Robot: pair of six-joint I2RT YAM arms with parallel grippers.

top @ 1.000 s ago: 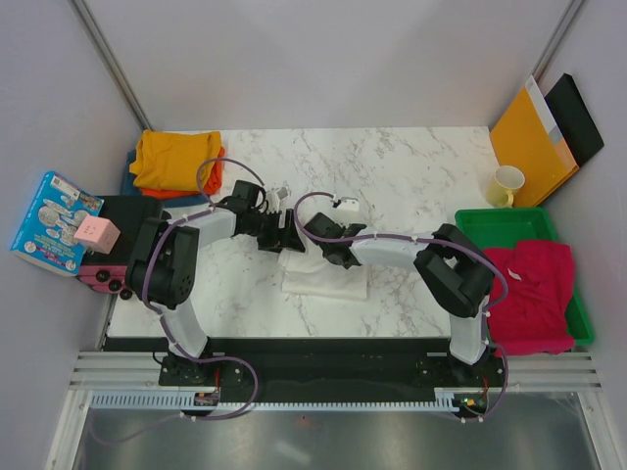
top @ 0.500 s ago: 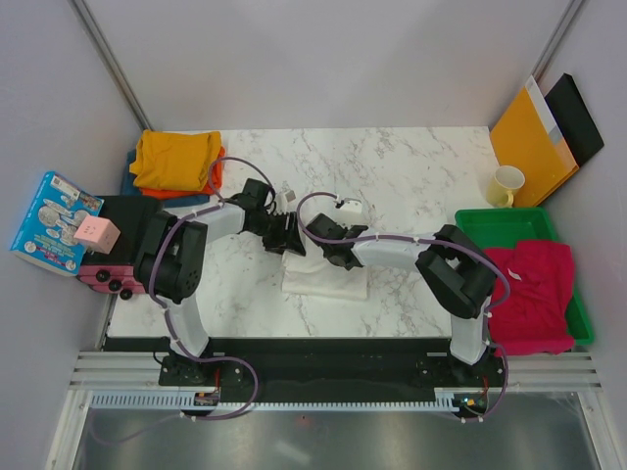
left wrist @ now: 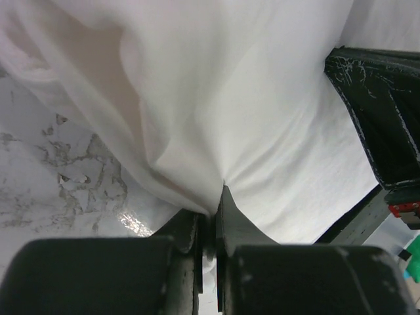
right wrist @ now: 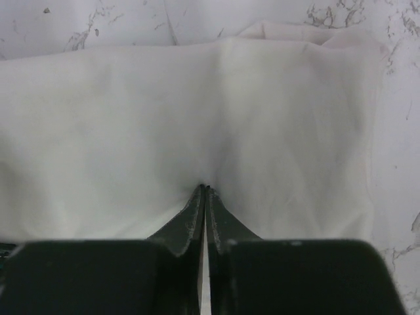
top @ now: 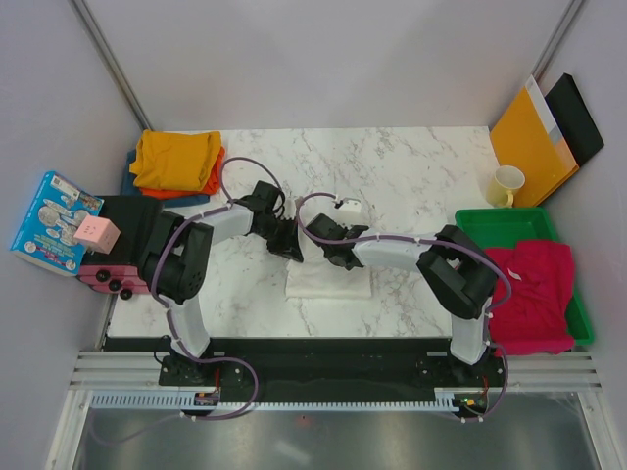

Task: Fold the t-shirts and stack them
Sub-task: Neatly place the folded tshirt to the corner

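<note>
A folded white t-shirt (top: 333, 282) lies mid-table, filling the left wrist view (left wrist: 249, 118) and the right wrist view (right wrist: 197, 111). My left gripper (top: 293, 251) is at its far left edge, shut with a pinch of white cloth between the jaws (left wrist: 211, 213). My right gripper (top: 331, 257) is just to its right, shut, the cloth puckered at its tips (right wrist: 205, 190). At the far left corner, a mustard yellow shirt (top: 176, 157) lies folded on an orange one (top: 212, 178) and a blue one (top: 131, 182). A crimson-pink shirt (top: 531, 289) lies crumpled in the green tray (top: 500, 223).
An orange-yellow envelope (top: 529, 137) and a black folder (top: 576, 117) lean at the back right, with a cream mug (top: 506, 184) beside them. Off the left edge are a picture box (top: 54, 223), a pink cube (top: 95, 232) and a black device (top: 125, 220).
My left gripper has moved right to the white t-shirt's edge and closed from wide open onto the cloth. The right gripper has stayed put.
</note>
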